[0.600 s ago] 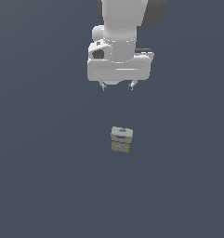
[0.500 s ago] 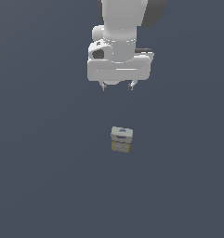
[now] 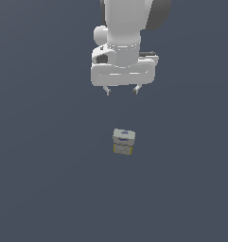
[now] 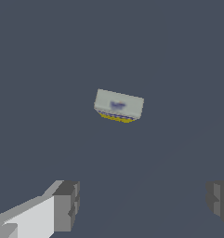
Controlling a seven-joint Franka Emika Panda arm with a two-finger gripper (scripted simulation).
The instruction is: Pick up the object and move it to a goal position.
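Note:
The object (image 3: 123, 142) is a small pale grey-white block with a dark oval mark on top and a yellowish lower edge. It sits on the dark grey floor in the middle of the exterior view. It also shows in the wrist view (image 4: 118, 106), apart from the fingers. My gripper (image 3: 121, 90) hangs above and behind the block, well clear of it. Its jaws stand wide open and empty. Two grey fingertips (image 4: 67, 205) show in the wrist view with a wide gap between them.
A plain dark grey surface (image 3: 44, 179) spreads all round the block. The white arm body (image 3: 125, 33) fills the upper middle of the exterior view.
The gripper has shifted slightly toward the exterior view's right, nearer to above the block. The block has not moved.

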